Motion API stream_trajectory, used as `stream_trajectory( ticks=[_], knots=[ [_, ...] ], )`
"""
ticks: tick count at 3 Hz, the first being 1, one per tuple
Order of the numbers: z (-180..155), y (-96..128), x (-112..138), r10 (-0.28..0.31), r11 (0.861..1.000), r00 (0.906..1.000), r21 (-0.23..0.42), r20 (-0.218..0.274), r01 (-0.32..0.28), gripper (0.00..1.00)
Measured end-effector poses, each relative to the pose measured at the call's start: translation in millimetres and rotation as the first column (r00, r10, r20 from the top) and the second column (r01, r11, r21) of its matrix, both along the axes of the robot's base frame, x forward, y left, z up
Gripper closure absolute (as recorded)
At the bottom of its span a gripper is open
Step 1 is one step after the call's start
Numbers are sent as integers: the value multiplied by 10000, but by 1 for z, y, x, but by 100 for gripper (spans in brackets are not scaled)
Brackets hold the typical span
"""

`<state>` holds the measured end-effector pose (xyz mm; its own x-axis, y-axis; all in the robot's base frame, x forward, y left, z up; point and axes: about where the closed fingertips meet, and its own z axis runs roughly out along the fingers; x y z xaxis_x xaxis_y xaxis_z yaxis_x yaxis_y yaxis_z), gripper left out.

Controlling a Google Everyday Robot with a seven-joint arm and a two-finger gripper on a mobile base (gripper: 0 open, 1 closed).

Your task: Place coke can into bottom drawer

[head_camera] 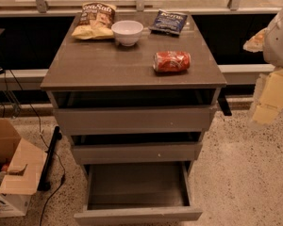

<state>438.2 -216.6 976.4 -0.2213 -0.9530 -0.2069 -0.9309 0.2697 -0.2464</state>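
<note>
The coke can (pixel 171 61) lies on its side on the right part of the grey-brown cabinet top (pixel 99 67). The bottom drawer (pixel 137 188) is pulled far out and its dark inside shows nothing in it. My gripper (pixel 270 95) hangs at the right edge of the view, blurred, to the right of the cabinet and higher than the can. It holds nothing that I can see.
A yellow chip bag (pixel 95 20), a white bowl (pixel 127 32) and a blue snack bag (pixel 168 21) sit at the back of the top. The two upper drawers (pixel 132 119) stand slightly open. A cardboard box (pixel 12 173) and cables lie on the floor at left.
</note>
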Motion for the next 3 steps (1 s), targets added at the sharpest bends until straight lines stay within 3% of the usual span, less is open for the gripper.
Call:
stream_trajectory(
  ticks=[1,2,3],
  knots=[
    [0,0,0,5,10000,10000,0,6,-5,0],
    [5,19,29,437,9990,9979,27,479,-439,0],
    [10,49,75,1071,9939,9899,167,930,-1091,0]
  ],
)
